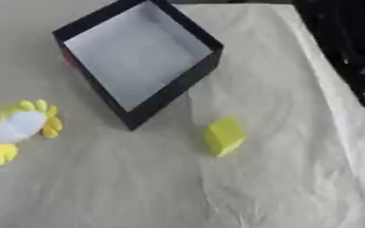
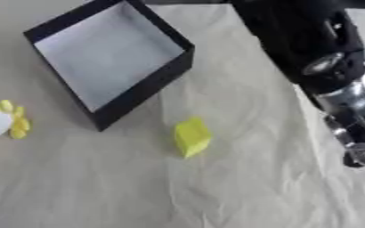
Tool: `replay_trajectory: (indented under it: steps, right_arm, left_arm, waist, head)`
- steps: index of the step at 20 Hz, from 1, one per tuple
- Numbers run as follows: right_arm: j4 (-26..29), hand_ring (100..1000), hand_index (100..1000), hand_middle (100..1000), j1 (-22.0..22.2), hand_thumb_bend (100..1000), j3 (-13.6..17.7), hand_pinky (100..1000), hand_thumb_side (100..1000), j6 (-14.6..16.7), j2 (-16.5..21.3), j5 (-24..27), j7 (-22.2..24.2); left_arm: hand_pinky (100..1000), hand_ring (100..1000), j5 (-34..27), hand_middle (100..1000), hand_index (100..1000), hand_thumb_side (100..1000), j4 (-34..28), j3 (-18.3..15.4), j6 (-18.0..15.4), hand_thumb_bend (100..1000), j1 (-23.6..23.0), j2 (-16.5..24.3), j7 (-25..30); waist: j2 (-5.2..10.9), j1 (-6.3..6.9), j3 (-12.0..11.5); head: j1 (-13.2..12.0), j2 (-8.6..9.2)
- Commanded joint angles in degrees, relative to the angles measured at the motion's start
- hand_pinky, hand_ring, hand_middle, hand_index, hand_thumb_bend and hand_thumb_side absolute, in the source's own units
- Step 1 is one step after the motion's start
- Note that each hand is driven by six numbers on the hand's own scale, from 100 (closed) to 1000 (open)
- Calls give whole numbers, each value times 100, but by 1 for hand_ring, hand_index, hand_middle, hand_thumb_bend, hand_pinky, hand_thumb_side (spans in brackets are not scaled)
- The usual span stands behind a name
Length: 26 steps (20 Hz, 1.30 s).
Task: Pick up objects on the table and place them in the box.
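Lying free on the pale cloth-covered table (image 1: 294,187), the yellow block (image 1: 225,136) sits in front of the box and off to its right, a clear gap away from it, tipped so that one slanted face catches the light. Nothing holds it, and by the look of things it is a ready candidate for the next pick, since the box stands open-topped and apparently empty behind it to the left, its dark walls turned corner-on toward the robot. Well apart to the left lies a second loose object, a yellow-petalled flower-like toy (image 1: 18,129) with a white centre, cut off by the frame edge in the right eye view. Neither thing is in the box yet, so the task seems barely begun. Down the right side of the right eye view comes the robot's right arm (image 2: 326,67), black with silver joints, running toward the lower right edge; its hand is out of view past the top edge, so whether its fingers are spread or curled cannot be told. No left hand shows in either view.
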State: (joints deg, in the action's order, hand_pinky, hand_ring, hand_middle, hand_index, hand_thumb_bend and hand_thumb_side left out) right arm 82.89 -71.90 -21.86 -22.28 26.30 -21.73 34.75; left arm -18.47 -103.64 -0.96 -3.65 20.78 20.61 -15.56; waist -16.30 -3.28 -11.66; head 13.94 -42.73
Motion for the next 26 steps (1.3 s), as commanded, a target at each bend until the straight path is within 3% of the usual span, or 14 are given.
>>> replay_trajectory:
  steps: [1, 9, 12, 13, 15, 16, 17, 19, 21, 22, 26]
  right_arm:
    - [-578, 656, 668, 521, -199, 111, 106, 782, 100, 238, -318, -349, -14]
    - [-1835, 655, 665, 520, -153, 123, 92, 777, 100, 668, -1148, -1206, -76]
    - [-2258, 655, 664, 520, -34, 188, 91, 774, 100, 817, -1427, -1529, -118]
    - [-2381, 655, 663, 520, 4, 146, 95, 774, 100, 877, -1506, -1635, -144]
    - [-2595, 655, 663, 520, 84, 153, 111, 773, 100, 982, -1644, -1810, -200]
    - [-2700, 656, 665, 521, 135, 215, 128, 773, 100, 1019, -1716, -1884, -234]
    - [-2800, 657, 665, 523, 178, 165, 142, 773, 100, 1052, -1773, -1957, -272]
    - [-2969, 668, 678, 536, 237, 207, 135, 775, 100, 1132, -1833, -2147, -354]
    - [-3068, 742, 761, 621, 271, 333, 149, 800, 114, 1217, -1865, -2307, -435]
    - [-3073, 806, 845, 711, 280, 433, 163, 845, 277, 1266, -1873, -2344, -477]
    - [-2913, 891, 911, 797, 241, 520, 196, 918, 325, 1489, -1823, -2372, -626]
  left_arm:
    - [953, 981, -30, 928, 858, 801, -226, -129, -52, 163, 41, 233, -102]
    - [949, 977, -44, 928, 859, 779, -546, -354, -244, 149, -304, 678, -346]
    - [946, 973, -23, 926, 859, 764, -727, -401, -325, 138, -306, 821, -443]
    - [946, 973, -17, 926, 859, 763, -774, -393, -337, 137, -304, 862, -450]
    - [945, 972, -6, 926, 859, 759, -852, -369, -350, 134, -292, 921, -443]
    - [945, 971, -8, 925, 859, 758, -886, -354, -355, 133, -274, 934, -434]
    - [945, 971, -16, 926, 859, 757, -913, -338, -356, 133, -255, 939, -423]
    - [944, 971, -16, 925, 859, 757, -947, -309, -348, 132, -228, 944, -396]
    - [945, 972, -14, 926, 859, 759, -957, -287, -332, 131, -216, 947, -367]
    - [945, 972, -14, 926, 860, 761, -953, -280, -323, 132, -211, 946, -355]
    - [946, 974, -18, 927, 860, 764, -919, -258, -290, 132, -203, 945, -316]
  waist:
    - [204, -14, -45]
    - [231, 36, -174]
    - [253, 63, -221]
    - [256, 68, -230]
    - [259, 74, -240]
    - [257, 75, -247]
    - [253, 77, -254]
    - [246, 76, -258]
    - [239, 71, -255]
    - [236, 70, -253]
    - [237, 63, -235]
  head:
    - [114, -4]
    - [336, -39]
    - [392, -49]
    - [403, -45]
    - [414, -45]
    - [420, -39]
    - [420, -30]
    - [408, -28]
    - [390, -28]
    - [377, -29]
    - [330, -49]
